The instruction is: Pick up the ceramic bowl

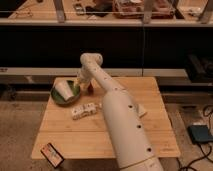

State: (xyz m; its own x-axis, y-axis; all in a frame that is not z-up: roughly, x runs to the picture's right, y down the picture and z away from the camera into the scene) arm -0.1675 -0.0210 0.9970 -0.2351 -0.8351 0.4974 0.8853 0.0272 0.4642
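The table stands before a long counter. On its far left corner sits the ceramic bowl, with a paper cup lying on its side in it. The gripper is at the bowl's right rim, just beside the cup. The arm runs from the table's near edge back and leftward to it. A small packet lies near the table's middle, in front of the bowl, just left of the arm. A flat card-like item lies at the near left corner. A flat pad lies on the floor to the right
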